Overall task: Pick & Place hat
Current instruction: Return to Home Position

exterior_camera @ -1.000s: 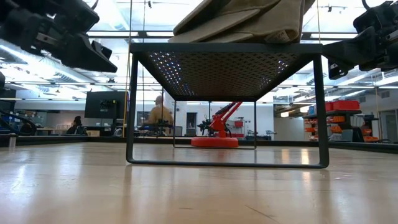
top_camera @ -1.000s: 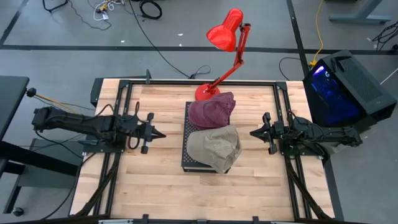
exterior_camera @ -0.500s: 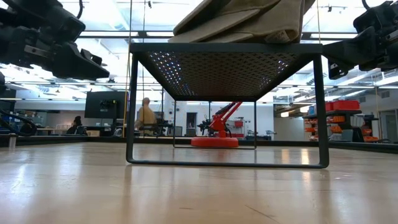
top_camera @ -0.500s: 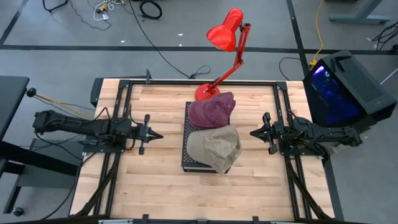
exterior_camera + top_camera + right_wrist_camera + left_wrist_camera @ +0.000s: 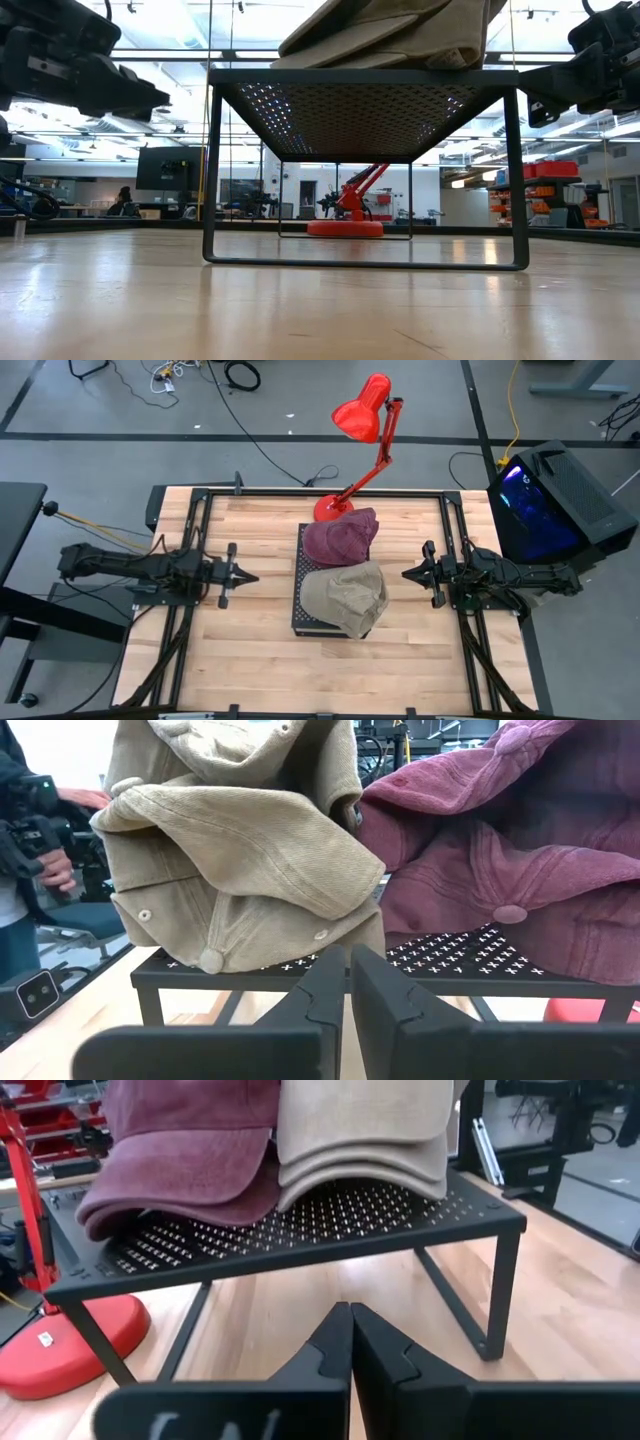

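The left gripper (image 5: 248,576) is held low over the left part of the table (image 5: 250,660), well apart from the shelf (image 5: 299,588), with its fingers pressed together and nothing held. Little risk is judged on this side, unless the arm is swung wide on the way home and the shelf's leg is knocked. On the shelf, the red cap (image 5: 340,540) stack is seen at the far end and the brown cap (image 5: 345,598) stack at the near end, the two touching. The brown stack is the weak point: it is piled loosely and crookedly, and its crown side is carried out past the shelf's right edge, so a jolt to the shelf or table could tip it off. The red lamp (image 5: 360,415) is stood just behind the shelf, and the red stack could be nudged if that were disturbed. The right gripper (image 5: 405,573) is parked level on the right, pointed at the shelf and near it, fingers closed on nothing. A forward drift from here would push straight into the brown stack.
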You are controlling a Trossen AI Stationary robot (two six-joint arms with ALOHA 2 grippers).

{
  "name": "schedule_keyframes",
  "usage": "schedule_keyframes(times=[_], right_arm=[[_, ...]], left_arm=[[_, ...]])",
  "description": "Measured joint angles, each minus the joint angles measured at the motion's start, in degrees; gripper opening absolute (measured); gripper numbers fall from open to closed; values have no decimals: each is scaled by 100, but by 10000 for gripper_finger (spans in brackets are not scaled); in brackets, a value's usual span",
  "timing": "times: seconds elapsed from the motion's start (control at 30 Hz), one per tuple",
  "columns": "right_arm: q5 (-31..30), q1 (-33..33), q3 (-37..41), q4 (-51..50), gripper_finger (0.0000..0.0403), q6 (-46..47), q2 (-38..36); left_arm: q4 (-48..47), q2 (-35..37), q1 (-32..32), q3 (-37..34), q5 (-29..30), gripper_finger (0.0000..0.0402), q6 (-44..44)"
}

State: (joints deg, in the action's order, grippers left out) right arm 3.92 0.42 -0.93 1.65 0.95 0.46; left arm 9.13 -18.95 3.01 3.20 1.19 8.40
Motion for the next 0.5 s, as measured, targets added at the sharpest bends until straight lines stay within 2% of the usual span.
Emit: schedule_keyframes(times=[0.3,0.5], right_arm=[[0,-1,0,0,27,0,1],[2,-1,0,0,27,0,1]], left_arm=[[-511,589,0,0,1,4,20],[-229,905,0,-193,2,7,-10]])
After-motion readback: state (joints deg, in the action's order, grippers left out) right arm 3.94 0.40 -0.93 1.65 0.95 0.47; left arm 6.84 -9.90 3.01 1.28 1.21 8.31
